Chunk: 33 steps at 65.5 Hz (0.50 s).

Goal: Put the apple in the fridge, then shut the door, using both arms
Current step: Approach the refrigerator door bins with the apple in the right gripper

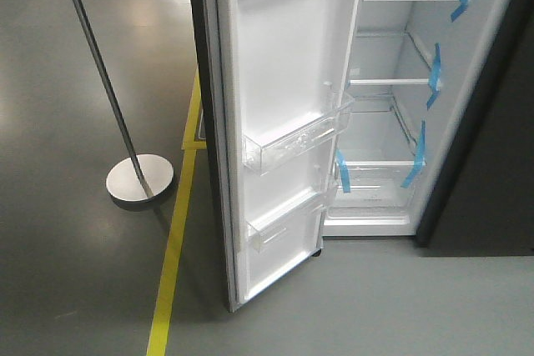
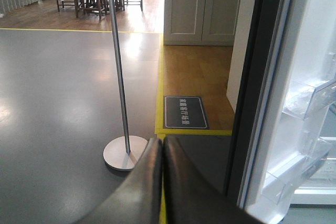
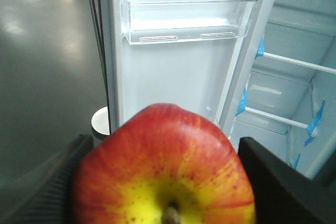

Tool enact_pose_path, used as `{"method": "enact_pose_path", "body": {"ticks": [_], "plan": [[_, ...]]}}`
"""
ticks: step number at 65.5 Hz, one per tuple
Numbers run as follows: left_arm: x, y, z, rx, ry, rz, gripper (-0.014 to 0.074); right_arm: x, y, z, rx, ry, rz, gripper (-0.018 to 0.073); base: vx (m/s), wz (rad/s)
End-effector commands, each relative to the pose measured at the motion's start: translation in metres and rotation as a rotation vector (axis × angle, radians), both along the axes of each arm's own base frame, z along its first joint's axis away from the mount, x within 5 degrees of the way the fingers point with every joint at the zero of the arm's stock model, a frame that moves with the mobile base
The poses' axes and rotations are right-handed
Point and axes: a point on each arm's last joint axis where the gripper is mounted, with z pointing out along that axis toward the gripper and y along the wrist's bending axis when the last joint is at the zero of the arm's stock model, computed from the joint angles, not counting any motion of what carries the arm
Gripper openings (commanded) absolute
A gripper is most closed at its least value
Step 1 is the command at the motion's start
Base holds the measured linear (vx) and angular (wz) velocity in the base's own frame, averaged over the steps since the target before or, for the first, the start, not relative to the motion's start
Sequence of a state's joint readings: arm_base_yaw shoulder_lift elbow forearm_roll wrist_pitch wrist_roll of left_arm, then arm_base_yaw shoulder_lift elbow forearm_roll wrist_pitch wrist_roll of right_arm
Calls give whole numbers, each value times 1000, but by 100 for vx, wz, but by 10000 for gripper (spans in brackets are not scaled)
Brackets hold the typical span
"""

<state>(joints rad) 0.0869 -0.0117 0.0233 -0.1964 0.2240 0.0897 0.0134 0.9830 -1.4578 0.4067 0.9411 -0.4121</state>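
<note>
Glossy red-and-yellow apple [image 3: 163, 169] clamped in the right gripper [image 3: 163, 150] (left gripper [image 2: 162, 145]: smooth dark fingers [image 2: 144, 187] pressed together).

The glossy grey floor [image 1: 75, 273] carries a yellow tape line [image 1: 171, 264], the round silver base [image 1: 125, 177] of a thin metal pole [image 1: 96, 56], and the tall dark grey fridge [image 1: 380, 218], whose white-lined door [image 1: 284, 81] stands open just beside the tape.

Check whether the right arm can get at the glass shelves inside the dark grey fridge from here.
Probably yes. The white-lined door stands wide open, the glass shelves look bare, and nothing shows between the held red and yellow apple and them. Distance I cannot judge.
</note>
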Motion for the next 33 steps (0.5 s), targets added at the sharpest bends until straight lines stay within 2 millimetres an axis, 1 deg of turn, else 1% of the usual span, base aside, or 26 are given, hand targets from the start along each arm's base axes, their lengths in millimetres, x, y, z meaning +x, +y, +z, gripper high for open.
{"method": "enact_pose_path", "body": {"ticks": [1, 33], "plan": [[-1, 1, 13, -10, -101, 7, -6, -5, -1, 17, 32, -114, -18, 77, 13, -1], [-1, 1, 13, -10, -101, 7, -6, -5, -1, 17, 32, -114, -18, 77, 14, -2]]}}
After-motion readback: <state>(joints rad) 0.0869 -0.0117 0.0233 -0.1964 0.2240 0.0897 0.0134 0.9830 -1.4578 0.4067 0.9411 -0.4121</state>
